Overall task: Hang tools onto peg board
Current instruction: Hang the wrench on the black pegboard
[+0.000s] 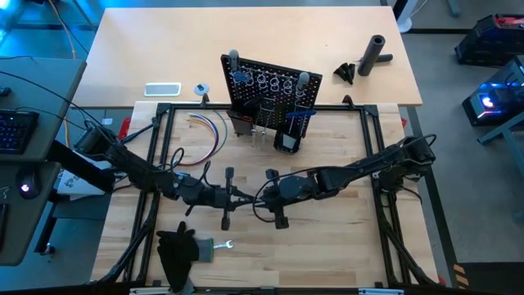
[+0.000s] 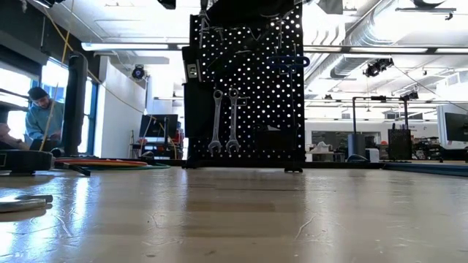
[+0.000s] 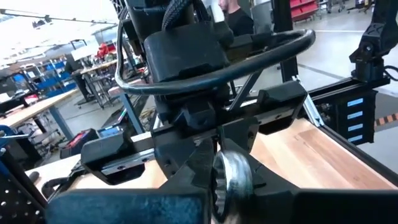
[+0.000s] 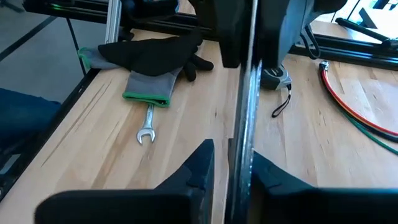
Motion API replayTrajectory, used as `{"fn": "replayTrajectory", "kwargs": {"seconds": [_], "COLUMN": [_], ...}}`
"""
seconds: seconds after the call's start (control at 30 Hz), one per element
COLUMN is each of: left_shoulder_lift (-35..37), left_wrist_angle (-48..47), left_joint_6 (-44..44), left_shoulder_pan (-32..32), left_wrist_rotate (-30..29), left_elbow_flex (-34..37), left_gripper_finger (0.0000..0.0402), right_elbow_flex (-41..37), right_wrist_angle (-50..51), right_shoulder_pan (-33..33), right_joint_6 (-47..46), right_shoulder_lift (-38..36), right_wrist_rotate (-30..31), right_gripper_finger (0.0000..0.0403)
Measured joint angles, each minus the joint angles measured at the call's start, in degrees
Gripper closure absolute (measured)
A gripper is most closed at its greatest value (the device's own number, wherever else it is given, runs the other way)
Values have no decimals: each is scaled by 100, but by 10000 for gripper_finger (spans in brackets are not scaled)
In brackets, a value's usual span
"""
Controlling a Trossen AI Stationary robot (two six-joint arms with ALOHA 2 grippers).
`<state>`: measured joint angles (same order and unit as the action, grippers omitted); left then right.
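Observation:
Above the middle of the table my two grippers meet tip to tip, with a silver wrench [image 1: 250,197] level between them. My left gripper [image 1: 240,197] is shut on it. My right gripper [image 4: 233,168] stands open around the wrench's other part, with a gap on one side. The black peg board [image 1: 270,90] stands upright at the far side, and two wrenches [image 2: 224,120] hang on it. Another wrench [image 4: 146,127] lies flat on the table near the front left. My left gripper pinches the wrench between its two fingers at or near its ring end [image 3: 230,180], coming level from the table's left. The wrench is lifted clear and reaches toward the right gripper. My right gripper: I cannot tell whether a finger [image 4: 267,177] still touches the wrench's shaft [image 4: 244,124].
A black glove with a green cuff [image 1: 176,250] lies at the near left beside the loose wrench. Coloured wires [image 1: 209,135] curve at the far left. A black cylinder [image 1: 375,53] and a white flat device [image 1: 162,88] sit on the far table. A black frame [image 1: 372,156] rims the workspace.

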<state>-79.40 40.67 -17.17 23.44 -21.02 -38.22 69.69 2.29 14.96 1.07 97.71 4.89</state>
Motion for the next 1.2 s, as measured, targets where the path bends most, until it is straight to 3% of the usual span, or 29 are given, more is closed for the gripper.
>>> {"fn": "replayTrajectory", "kwargs": {"seconds": [0.2,0.43,0.7,1.2], "left_shoulder_lift": [0,0,0,2], "left_wrist_angle": [-227,-515,-655,-1675], "left_joint_6": [352,672,804,1207], "left_shoulder_pan": [-15,-17,-23,-205], "left_wrist_rotate": [-13,-370,-790,-762], "left_elbow_flex": [0,-2,-2,-402], "left_gripper_finger": [394,394,394,394], "right_elbow_flex": [0,0,0,0], "right_wrist_angle": [70,305,868,935], "right_shoulder_pan": [2,94,115,74], "right_joint_6": [152,496,238,218], "right_shoulder_lift": [-10,-74,-74,-70], "right_wrist_rotate": [39,779,1385,1602], "right_gripper_finger": [341,338,337,388]}}
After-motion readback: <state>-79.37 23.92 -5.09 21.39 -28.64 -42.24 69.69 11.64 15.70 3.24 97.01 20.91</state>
